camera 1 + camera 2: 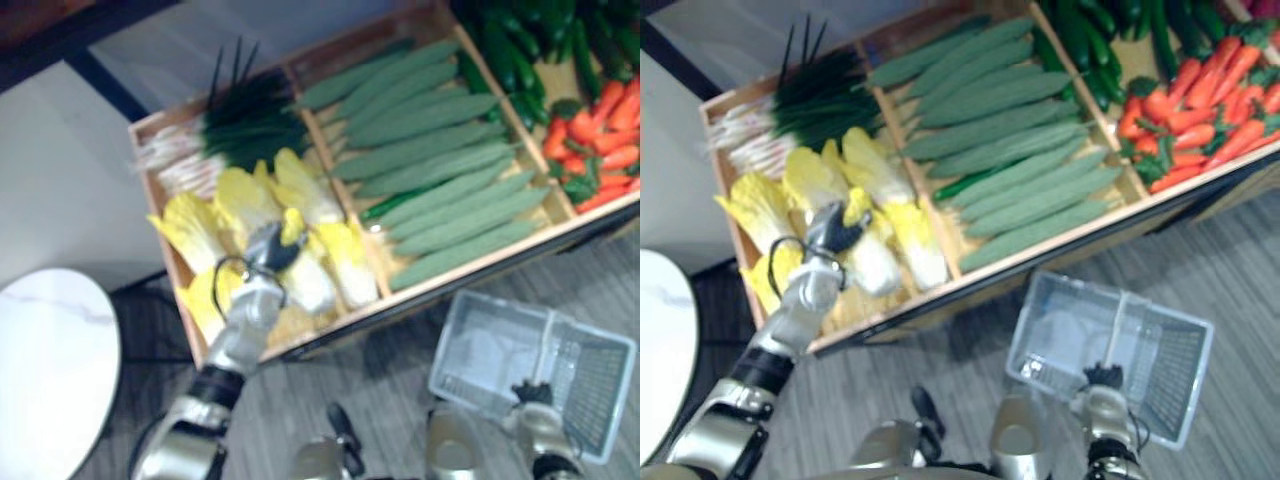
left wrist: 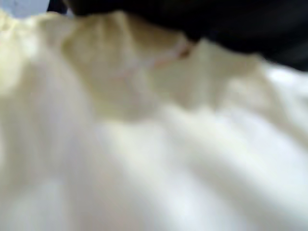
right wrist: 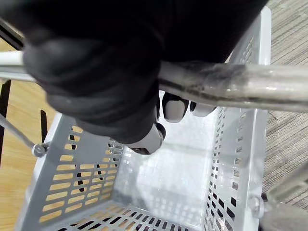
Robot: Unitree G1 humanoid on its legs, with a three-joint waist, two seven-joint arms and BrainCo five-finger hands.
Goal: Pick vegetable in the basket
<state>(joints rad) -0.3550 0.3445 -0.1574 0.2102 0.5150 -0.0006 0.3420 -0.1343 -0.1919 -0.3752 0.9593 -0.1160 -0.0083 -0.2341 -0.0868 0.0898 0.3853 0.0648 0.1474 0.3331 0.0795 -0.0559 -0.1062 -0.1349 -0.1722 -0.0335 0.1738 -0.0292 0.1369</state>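
Bright, even light, with a pale sheen inside the basket (image 3: 231, 159).

Left arm (image 1: 238, 325): silver-grey shell, tapering tube shape, black band above glossy silver cuff near elbow. Left hand (image 1: 268, 247): dark cover over back, silver-grey parts beneath. Right arm (image 1: 1108, 432): short rounded silver-grey segment, dark at wrist. Right hand (image 3: 96, 72): bulky matte black cover, soft folds; fingers (image 3: 174, 107) pale silver, smooth, rounded, dark-edged tips.

Perforated pale plastic basket (image 3: 72, 183); scuffed dull metal handle (image 3: 240, 86); bare wood crate (image 1: 480, 266); glossy white round table (image 1: 50, 350).
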